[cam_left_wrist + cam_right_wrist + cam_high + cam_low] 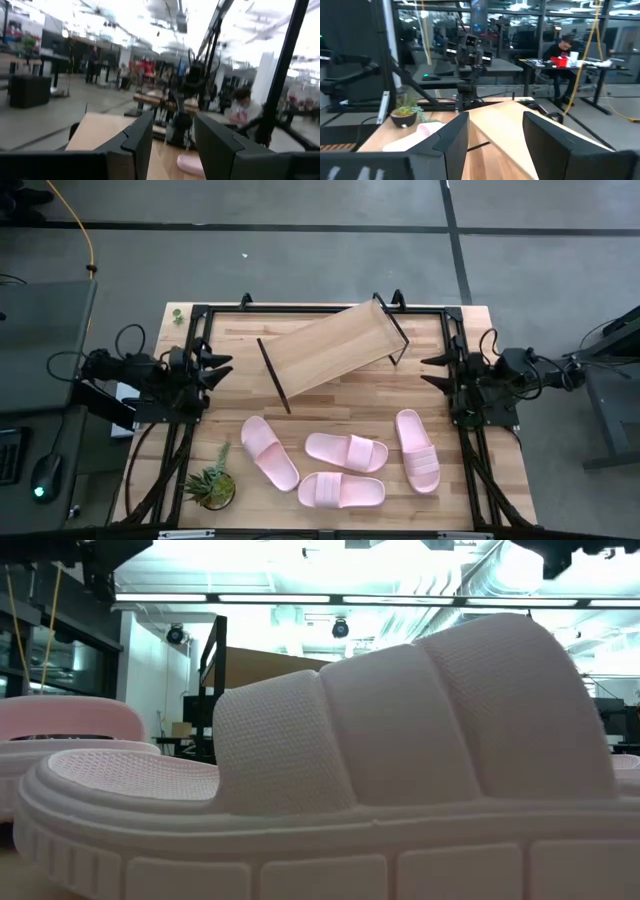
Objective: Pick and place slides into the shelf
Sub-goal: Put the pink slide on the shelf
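Observation:
Several light-pink slides lie flat on their soles along the table's near half: one slide [269,452] at the left, one [346,450] in the middle, one [341,491] nearest the edge, one [417,450] at the right. The nearest slide [330,780] fills the low view. The shelf [330,348], a slanted light-wood board on a black frame, stands askew at the far middle. My left gripper [222,367] waits open at the left side, my right gripper [432,369] open at the right side, both above the table and touching nothing.
A small potted plant [212,485] stands at the near left corner. Black frame rails [320,309] run along the table's far edge and sides. Bare wood lies between the shelf and the slides. A person sits at a desk [563,47] in the room beyond.

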